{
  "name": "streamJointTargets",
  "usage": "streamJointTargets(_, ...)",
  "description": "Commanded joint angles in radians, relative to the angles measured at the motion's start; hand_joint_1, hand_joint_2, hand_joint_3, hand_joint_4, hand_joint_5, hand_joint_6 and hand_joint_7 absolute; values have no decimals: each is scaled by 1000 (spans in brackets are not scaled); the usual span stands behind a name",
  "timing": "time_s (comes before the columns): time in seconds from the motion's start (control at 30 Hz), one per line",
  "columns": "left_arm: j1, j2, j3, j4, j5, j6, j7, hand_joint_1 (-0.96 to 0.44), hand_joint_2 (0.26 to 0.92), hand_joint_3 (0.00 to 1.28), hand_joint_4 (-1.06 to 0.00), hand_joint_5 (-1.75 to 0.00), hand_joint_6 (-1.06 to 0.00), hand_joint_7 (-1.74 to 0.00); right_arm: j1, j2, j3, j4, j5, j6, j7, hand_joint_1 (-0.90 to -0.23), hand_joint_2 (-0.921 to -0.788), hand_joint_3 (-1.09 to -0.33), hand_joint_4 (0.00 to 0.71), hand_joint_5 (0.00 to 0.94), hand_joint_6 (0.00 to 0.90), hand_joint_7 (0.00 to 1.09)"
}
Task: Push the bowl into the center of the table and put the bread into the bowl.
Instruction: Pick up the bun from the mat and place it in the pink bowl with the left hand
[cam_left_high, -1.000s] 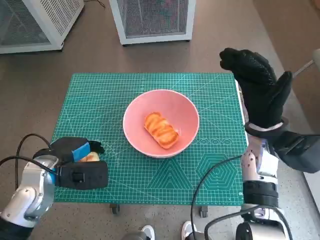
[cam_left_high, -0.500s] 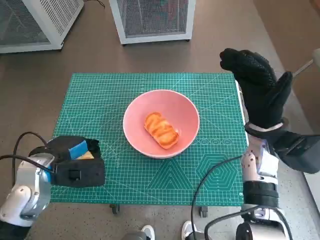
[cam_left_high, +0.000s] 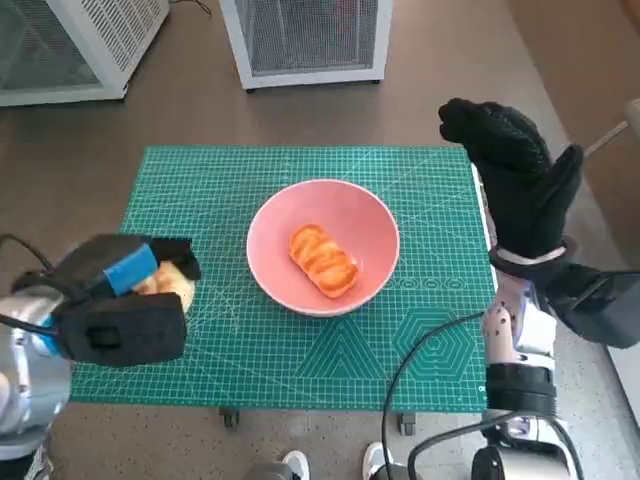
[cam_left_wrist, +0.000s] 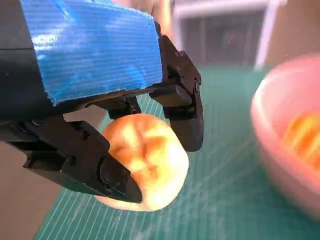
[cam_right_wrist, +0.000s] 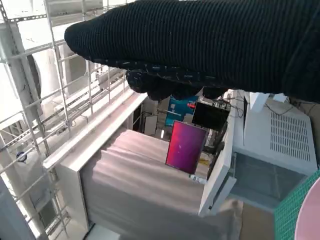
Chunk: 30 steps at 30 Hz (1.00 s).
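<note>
A pink bowl (cam_left_high: 365, 222) stands near the middle of the green mat (cam_left_high: 220, 190) and holds one glazed bread roll (cam_left_high: 323, 260). My left hand (cam_left_high: 122, 300) hovers over the mat's left side and grips a second, pale round bread roll (cam_left_high: 172, 281); the left wrist view shows that roll (cam_left_wrist: 145, 160) clasped between the black fingers (cam_left_wrist: 182, 107), lifted off the mat, with the bowl's rim (cam_left_wrist: 280, 140) close by. My right hand (cam_left_high: 520, 175) is raised above the table's right edge, fingers spread, holding nothing.
Two white mesh-sided cabinets (cam_left_high: 305, 35) stand on the floor beyond the table. A cable (cam_left_high: 425, 350) loops over the mat's front right corner. Shoes (cam_left_high: 295, 465) of a person show below the front edge. The right wrist view looks out at shelving (cam_right_wrist: 65, 100).
My left hand has risen off the mat with the pale roll in its grip and drifted slightly left. The bowl, its roll and my right hand have stayed put.
</note>
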Motion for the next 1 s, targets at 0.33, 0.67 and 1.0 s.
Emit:
streamJointTargets(0.33,-266,-61,-89,-65,18,-4,-9,3,913,20,-781,-1120,-677,-1064,12,-4,5,13,-9,4,8,-649,-921,-633,241,0,268,88)
streamJointTargets(0.67,-481,-181,-233,43,19,-78,-21,3,911,18,-789,-1123,-681,-1049,11,-4,5,12,-2,10,13,-654,-921,-632,242,1,270,85)
streamJointTargets(1.0,-633,-333,-354,237,44,-121,-11,2,914,35,-721,-1251,-718,-954,23,-3,7,-1,-5,7,13,-653,-921,-636,242,0,272,83)
